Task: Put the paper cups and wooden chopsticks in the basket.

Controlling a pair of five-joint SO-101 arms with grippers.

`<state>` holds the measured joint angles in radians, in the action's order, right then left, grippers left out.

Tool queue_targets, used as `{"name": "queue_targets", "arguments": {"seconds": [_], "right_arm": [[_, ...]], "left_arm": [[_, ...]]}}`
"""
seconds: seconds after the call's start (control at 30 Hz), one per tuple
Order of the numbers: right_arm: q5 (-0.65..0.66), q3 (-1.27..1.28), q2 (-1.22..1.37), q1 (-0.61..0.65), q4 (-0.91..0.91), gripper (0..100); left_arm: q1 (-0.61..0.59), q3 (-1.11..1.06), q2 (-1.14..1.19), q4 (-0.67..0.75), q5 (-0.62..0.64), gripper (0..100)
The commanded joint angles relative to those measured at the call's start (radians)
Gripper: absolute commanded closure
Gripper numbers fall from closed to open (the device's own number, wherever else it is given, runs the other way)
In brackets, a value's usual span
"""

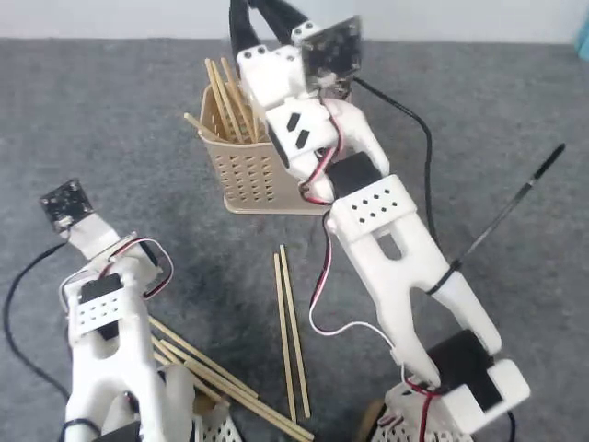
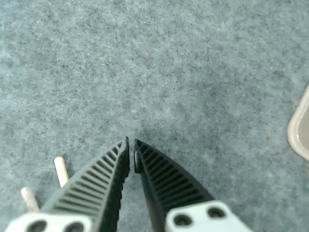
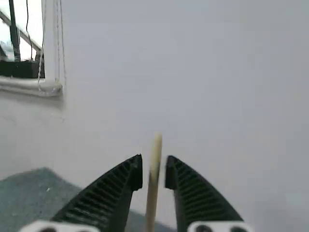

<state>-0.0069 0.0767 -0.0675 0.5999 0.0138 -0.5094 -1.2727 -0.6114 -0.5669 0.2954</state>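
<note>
A beige perforated basket (image 1: 247, 173) stands at the back middle of the grey carpet with several wooden chopsticks (image 1: 225, 99) leaning upright in it. My right gripper (image 3: 153, 162) is raised above the basket's right side, pointing at the pale wall, slightly open around a single chopstick (image 3: 155, 150) that stands between its fingers. In the high view its black fingers (image 1: 247, 26) reach the top edge. My left gripper (image 2: 131, 143) is shut and empty, low over bare carpet at front left. Two chopstick ends (image 2: 61, 169) lie just beside it.
A pair of loose chopsticks (image 1: 291, 324) lies in the middle of the carpet, and several more (image 1: 213, 376) lie by the left arm's base. A thin black rod (image 1: 515, 207) slants at the right. The basket's rim (image 2: 300, 129) shows in the left wrist view.
</note>
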Motion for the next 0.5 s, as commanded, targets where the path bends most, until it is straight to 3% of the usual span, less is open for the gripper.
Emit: {"name": "queue_targets", "arguments": {"seconds": [0.0,0.17,0.47], "right_arm": [[-0.052,-0.091,-0.058,0.022,0.14,79.7],[-0.164,-0.189,-0.154,0.027,0.348,85.7],[-0.308,-0.262,-0.429,0.031,1.038,91.8]], "left_arm": [[0.008,0.039,0.002,0.021,0.0,98],[0.006,0.039,0.002,0.021,0.0,98],[0.006,0.039,0.002,0.021,-0.002,98]]}}
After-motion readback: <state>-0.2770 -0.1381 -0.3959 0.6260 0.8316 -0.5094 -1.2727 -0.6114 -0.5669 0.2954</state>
